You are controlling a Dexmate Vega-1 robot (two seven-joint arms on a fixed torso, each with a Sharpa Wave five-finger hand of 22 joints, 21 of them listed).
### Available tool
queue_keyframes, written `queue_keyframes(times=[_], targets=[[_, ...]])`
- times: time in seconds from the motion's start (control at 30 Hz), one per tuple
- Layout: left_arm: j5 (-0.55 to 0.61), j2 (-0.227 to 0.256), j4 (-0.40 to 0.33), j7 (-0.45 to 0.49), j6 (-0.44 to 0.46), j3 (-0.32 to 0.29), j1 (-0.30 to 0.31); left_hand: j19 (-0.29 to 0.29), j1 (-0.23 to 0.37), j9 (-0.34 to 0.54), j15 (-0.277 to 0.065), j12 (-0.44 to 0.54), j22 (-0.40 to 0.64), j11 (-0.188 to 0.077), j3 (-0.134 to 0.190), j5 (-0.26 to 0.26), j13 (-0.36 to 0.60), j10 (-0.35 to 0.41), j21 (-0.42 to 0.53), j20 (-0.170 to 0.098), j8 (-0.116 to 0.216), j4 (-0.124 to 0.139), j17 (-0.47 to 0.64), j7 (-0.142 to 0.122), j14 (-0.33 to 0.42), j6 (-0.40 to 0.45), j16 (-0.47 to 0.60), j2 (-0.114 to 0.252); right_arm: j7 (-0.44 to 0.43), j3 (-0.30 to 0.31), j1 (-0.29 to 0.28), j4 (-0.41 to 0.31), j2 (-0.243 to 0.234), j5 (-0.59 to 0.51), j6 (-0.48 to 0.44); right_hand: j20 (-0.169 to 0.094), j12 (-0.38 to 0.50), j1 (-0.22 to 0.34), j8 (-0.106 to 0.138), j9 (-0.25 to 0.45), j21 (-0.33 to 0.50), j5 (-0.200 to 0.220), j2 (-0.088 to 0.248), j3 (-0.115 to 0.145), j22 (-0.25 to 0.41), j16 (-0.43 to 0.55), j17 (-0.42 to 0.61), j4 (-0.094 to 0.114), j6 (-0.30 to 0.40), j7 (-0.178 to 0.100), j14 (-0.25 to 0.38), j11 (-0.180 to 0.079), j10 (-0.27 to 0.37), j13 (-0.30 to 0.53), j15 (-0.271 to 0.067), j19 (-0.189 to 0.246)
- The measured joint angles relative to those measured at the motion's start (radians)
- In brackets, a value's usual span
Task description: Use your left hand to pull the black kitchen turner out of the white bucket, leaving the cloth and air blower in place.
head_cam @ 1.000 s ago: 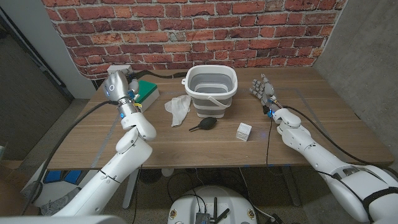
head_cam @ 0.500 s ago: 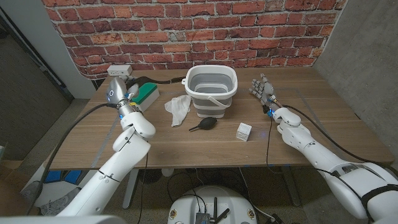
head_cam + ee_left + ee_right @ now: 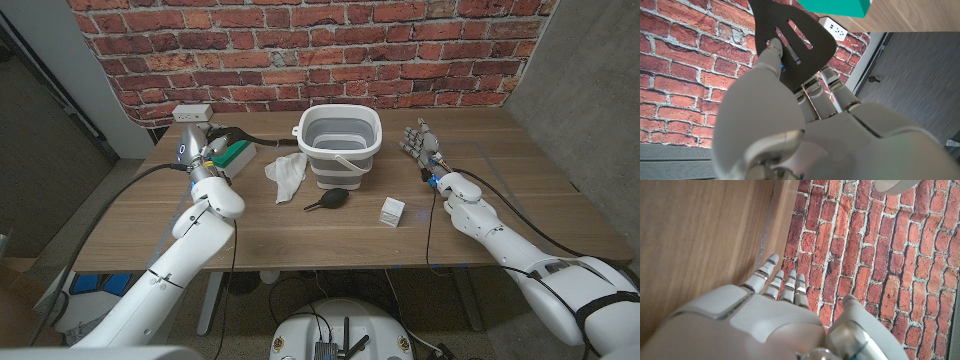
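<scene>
Two hands are showing: the left hand point(image 3: 200, 150), lower and slightly farther right than before, is gripping the black kitchen turner point(image 3: 232, 135) beside the white bucket point(image 3: 339, 145); the right hand point(image 3: 422, 143) is waiting, empty, fingers apart.

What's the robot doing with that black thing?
The left hand holds the black turner, already out of the white bucket, over by the green box at the table's left. The cloth and the air blower lie on the table beside the bucket, not in it. The right hand waits, holding nothing.
</scene>
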Motion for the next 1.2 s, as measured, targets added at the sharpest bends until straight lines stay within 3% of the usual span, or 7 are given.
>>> queue_keyframes(times=[0.77,1.2], targets=[[-0.115,0.015,0.030,0.009,-0.137,0.007,0.043,0.006,0.004,0.002,-0.005,0.004,-0.001,0.007,0.003,0.004,-0.001,0.004,0.000,-0.002,-0.008,-0.003,-0.013,0.008,0.012,-0.002,-0.005,0.003,0.001,0.002,-0.008,0.010,0.008,0.005,0.008,0.000,0.000,0.000,0.000,0.000,0.000,0.000,0.000,0.004,0.000,0.000,0.000,0.004,0.000,0.000,0.000,0.000,0.000,0.000,0.000,0.000],[-0.208,0.006,0.028,-0.003,-0.147,-0.017,0.072,0.006,0.009,0.002,-0.014,-0.005,-0.001,0.007,0.003,0.004,-0.004,-0.028,-0.008,-0.002,-0.028,-0.003,-0.028,0.013,0.010,-0.018,-0.016,0.009,0.009,0.002,-0.011,0.011,0.009,0.008,0.009,0.000,0.000,0.000,0.000,0.000,0.000,0.000,0.000,0.004,0.000,0.000,0.000,0.004,0.000,0.000,0.000,0.000,0.000,0.000,0.000,0.000]])
